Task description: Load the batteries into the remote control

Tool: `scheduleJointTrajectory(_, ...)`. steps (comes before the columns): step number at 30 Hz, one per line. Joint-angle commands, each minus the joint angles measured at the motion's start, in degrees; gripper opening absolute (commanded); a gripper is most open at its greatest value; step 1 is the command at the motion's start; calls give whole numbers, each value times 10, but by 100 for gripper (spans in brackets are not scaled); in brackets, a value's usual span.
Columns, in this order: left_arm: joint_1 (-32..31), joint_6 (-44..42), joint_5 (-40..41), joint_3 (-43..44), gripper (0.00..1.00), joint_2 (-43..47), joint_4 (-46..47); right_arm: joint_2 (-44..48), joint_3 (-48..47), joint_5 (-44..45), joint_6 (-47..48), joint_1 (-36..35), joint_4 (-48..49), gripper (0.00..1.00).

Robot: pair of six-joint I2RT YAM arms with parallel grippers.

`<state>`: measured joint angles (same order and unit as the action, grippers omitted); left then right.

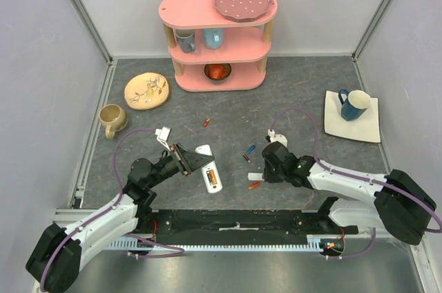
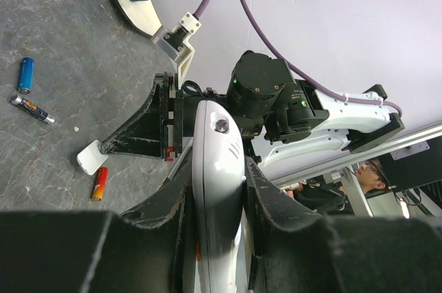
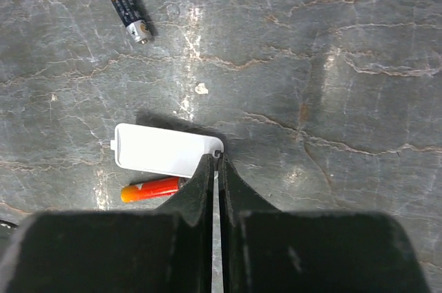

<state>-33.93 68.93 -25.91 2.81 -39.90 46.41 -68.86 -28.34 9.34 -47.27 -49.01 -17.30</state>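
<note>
My left gripper (image 1: 191,159) is shut on the white remote control (image 1: 209,171). It grips the flat faces, and the remote (image 2: 217,148) sticks out between the fingers (image 2: 162,213). An orange cell (image 1: 213,181) sits in its open bay. My right gripper (image 1: 260,171) is shut on the corner of the white battery cover (image 3: 166,150), low over the table. An orange-red battery (image 3: 148,189) lies just beside the cover and also shows in the left wrist view (image 2: 100,183). A dark grey battery (image 3: 124,1) and a blue one (image 2: 25,74) lie further off. A small red cell (image 1: 206,123) lies apart.
A pink shelf (image 1: 217,34) with cups and a plate stands at the back. A yellow plate (image 1: 146,90) and a beige mug (image 1: 112,119) are at the left. A blue mug (image 1: 355,104) stands on a white square plate (image 1: 366,127) at the right.
</note>
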Motion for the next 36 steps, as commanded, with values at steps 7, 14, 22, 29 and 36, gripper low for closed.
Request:
scheduleJointTrajectory(7, 0, -5, -7, -28, 2, 11, 31, 87, 15, 101, -115, 1, -21, 0)
scheduleJointTrajectory(14, 0, -4, -7, -28, 2, 12, 30, 151, 45, 207, -327, 6, -37, 0)
scheduleJointTrajectory(22, 0, 2, -6, -28, 2, 21, 27, 77, 0, 284, -557, 6, -137, 0)
scheduleJointTrajectory(29, 0, -4, -1, -28, 2, 40, 7, -46, -87, 318, -609, 7, -230, 6)
scheduleJointTrajectory(36, 0, -5, -2, -28, 2, 46, -5, -82, -98, 299, -615, 5, -234, 29)
